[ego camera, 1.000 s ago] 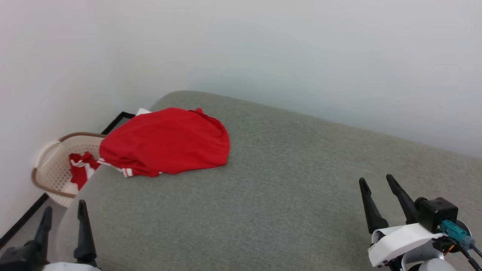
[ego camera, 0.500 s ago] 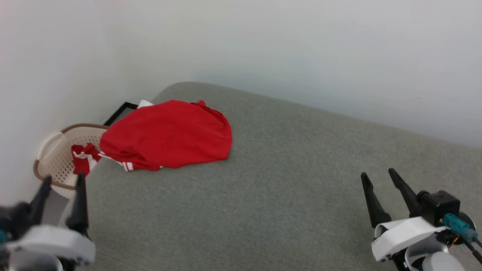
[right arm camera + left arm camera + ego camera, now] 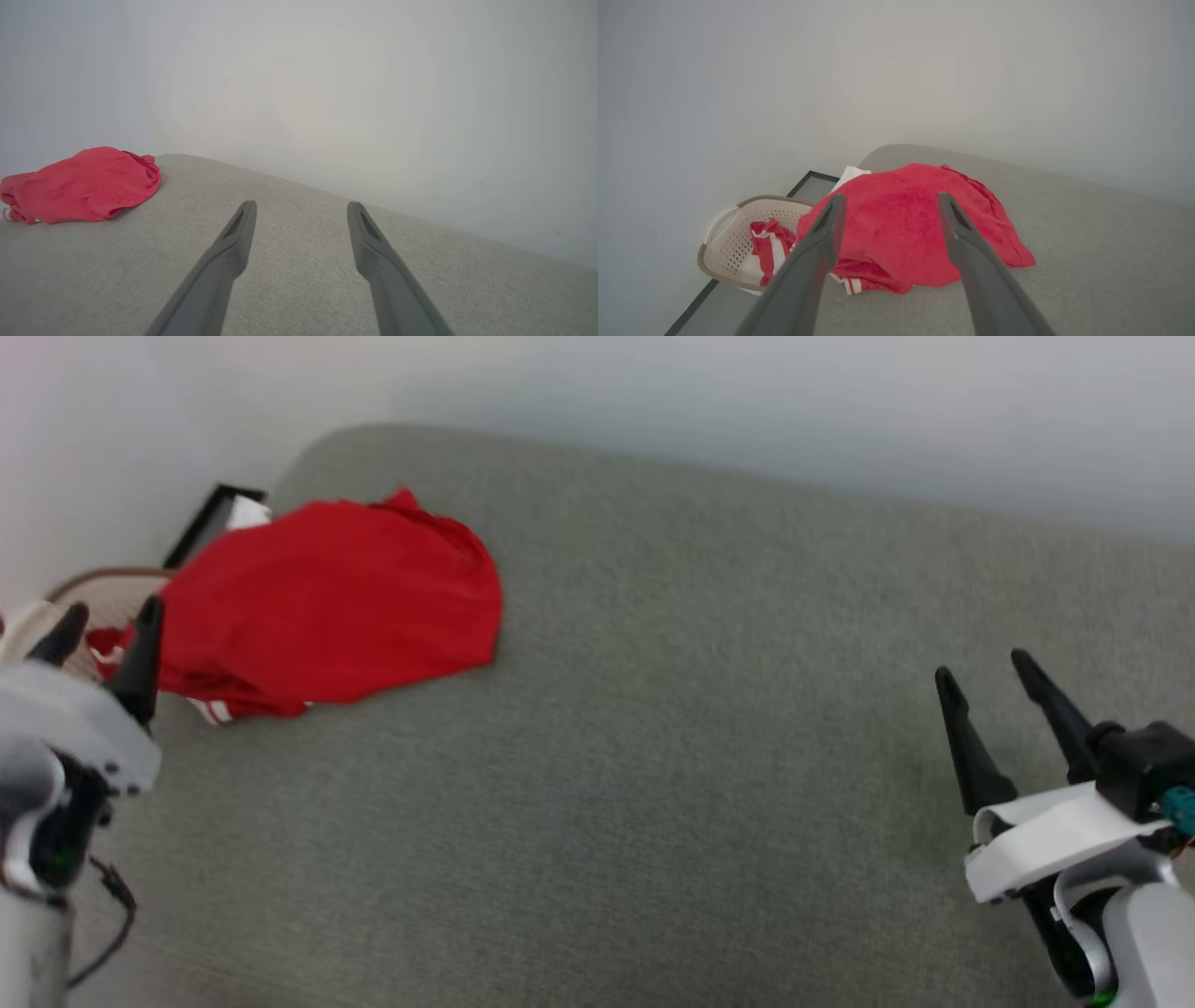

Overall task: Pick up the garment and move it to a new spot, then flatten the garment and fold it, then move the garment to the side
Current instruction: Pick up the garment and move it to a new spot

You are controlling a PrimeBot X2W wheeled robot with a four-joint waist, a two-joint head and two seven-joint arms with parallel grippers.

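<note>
With left gripper [image 3: 107,614] and right gripper [image 3: 980,667] spread empty, a shallow pinch could drag the edge-perched garment [image 3: 327,607] into the basket [image 3: 726,242].

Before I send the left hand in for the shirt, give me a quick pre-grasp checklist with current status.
1. Left hand open and empty: ok.
2. Right hand open, empty, well away from garment: ok.
3. Garment lies free on grey surface, nothing on it: ok.
4. Garment framed between left fingers in wrist view: ok.
5. Garment clear of red-and-white bundle in basket: cannot tell.
</note>
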